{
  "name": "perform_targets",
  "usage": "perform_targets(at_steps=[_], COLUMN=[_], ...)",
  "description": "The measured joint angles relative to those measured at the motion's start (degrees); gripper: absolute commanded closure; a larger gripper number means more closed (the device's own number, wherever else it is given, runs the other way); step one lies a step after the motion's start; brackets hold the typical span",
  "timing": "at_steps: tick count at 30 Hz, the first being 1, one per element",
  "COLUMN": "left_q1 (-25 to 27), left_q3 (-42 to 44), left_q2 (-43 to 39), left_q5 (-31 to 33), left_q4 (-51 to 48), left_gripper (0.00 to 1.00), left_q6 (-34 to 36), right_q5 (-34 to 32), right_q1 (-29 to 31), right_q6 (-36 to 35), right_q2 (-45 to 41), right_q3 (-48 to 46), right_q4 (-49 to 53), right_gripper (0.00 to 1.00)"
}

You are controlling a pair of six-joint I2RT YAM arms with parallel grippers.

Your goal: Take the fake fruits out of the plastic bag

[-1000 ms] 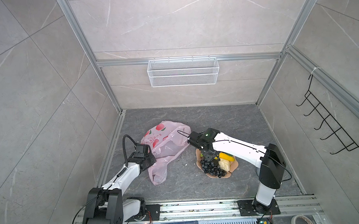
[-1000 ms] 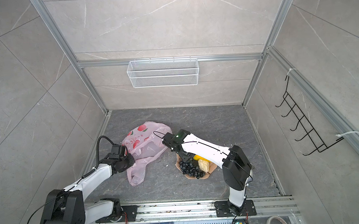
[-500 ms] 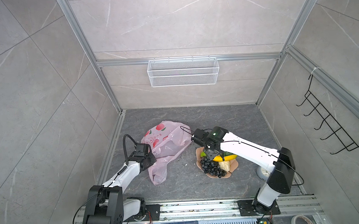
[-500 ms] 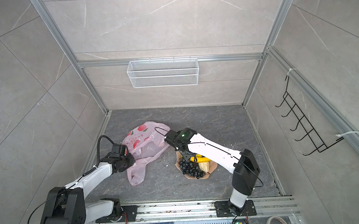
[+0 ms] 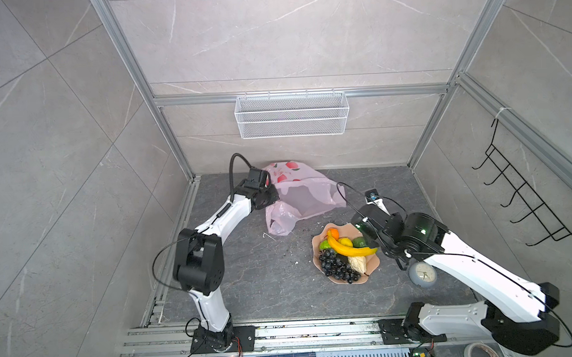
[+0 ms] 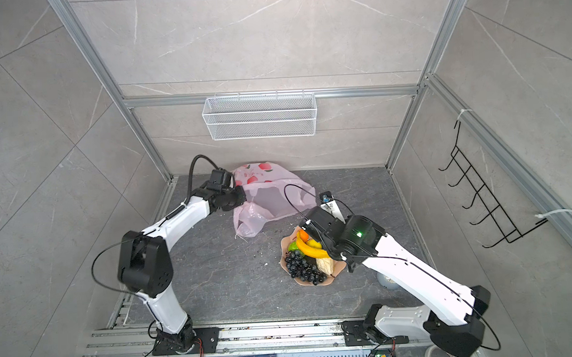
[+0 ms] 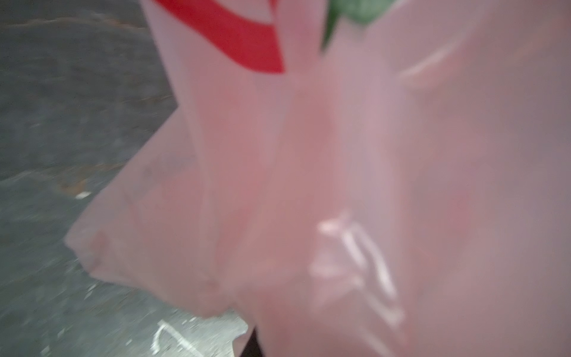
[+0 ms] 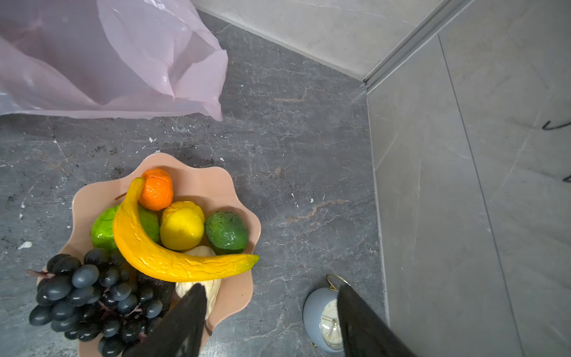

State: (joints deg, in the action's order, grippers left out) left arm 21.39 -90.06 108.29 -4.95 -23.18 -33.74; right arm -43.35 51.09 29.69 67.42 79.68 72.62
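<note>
Near the bench's back-left corner, left jaws clamped on the thin pink plastic bag [image 5: 308,198] should lift it gently; right jaws, parted, hover empty.

A peach-coloured scalloped plate [image 8: 213,182] sits on the dark grey stone worktop [image 5: 249,270], a round blue-grey alarm clock [image 5: 423,275] near it. A white wire-mesh basket [image 5: 292,119] and black wire hook rack [image 5: 525,184] hang on the walls.

Grey marbled tabletop [image 5: 249,280], plastic bag [image 5: 308,198], peach plate [image 8: 216,185], blue clock [image 5: 422,275]
</note>
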Motion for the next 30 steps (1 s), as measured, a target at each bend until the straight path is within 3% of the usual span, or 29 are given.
perform_targets(at_steps=[4,6,7,9,13,16,24,30], left_q1=[1.8,2.3,2.5,3.0,3.1,3.0,3.0,3.6], left_q3=[-16.1,-22.5,-24.8,-27.4,-28.4,-28.5,-27.9,-12.2], left_q2=[11.5,15.8,17.4,19.2,19.2,18.5,10.0,-8.9], left_q5=[-3.7,-4.4,-4.5,-4.1,-2.7,-2.2,-3.2,-0.5], left_q4=[-4.5,-7.6,-8.9,-11.3,-15.3,-17.6,-22.1,-20.0], left_gripper=[0.84,0.71,0.53,0.34,0.13,0.02,0.00,0.01], left_q6=[2.9,4.1,4.4,5.1,6.1,6.5,6.7,6.0], right_q5=[-0.9,-1.2,-1.2,-1.2,-1.2,-1.2,-0.3,-0.4], right_q1=[0.0,0.0,0.0,0.0,0.0,0.0,0.0,0.0], right_q6=[3.7,5.2,5.6,6.5,7.9,8.1,7.8,7.1], right_q2=[-5.5,-7.3,-7.8,-8.9,-9.4,-9.4,-13.5,-16.7], right_q3=[-5.2,-7.3,-8.1,-9.7,-11.8,-13.2,-17.7,-19.8], right_q4=[-1.1,-1.9,-2.2,-3.2,-4.9,-6.6,-13.3,-16.3], right_gripper=[0.30,0.30,0.30,0.30,0.29,0.29,0.29,0.29])
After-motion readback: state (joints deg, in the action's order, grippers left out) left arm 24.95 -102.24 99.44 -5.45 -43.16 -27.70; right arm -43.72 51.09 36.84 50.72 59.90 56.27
